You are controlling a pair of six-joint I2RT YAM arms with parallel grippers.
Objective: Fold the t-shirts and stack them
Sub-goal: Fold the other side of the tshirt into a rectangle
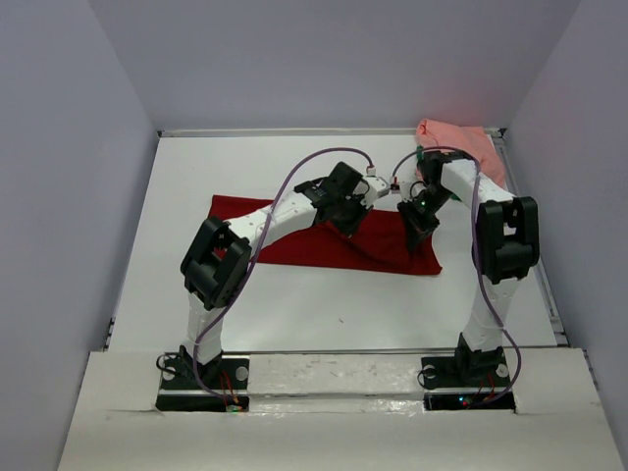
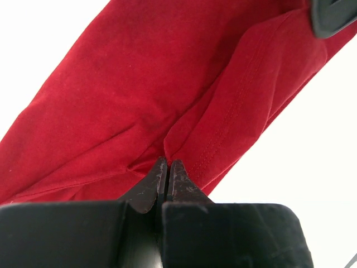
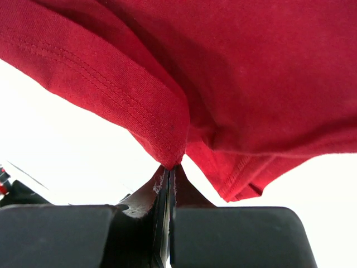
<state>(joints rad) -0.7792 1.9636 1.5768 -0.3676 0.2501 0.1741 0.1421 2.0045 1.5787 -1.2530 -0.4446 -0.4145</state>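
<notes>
While the dark red t-shirt point(image 1: 304, 250) lies crosswise on the table point(image 1: 324, 314), already folded lengthwise into a long narrow strip, no stack exists; the salmon pink t-shirt point(image 1: 459, 140) sits crumpled well beyond the red one's right end, at the far corner, with no gripper on it; so I judge the task to be in its early part, with the first shirt's fold in hand and the second shirt and the stacking left. The left arm point(image 1: 255, 226) and the right arm point(image 1: 496, 235) both reach forward and bend inward over the red shirt's right half, wrists close together; the left gripper point(image 2: 168, 167) is clenched on a pinch of red cloth beside a hemmed edge; the right gripper point(image 3: 172, 170) is likewise clamped on a hemmed fold of the same shirt, which drapes away from its tips, seemingly raised off the table there.
</notes>
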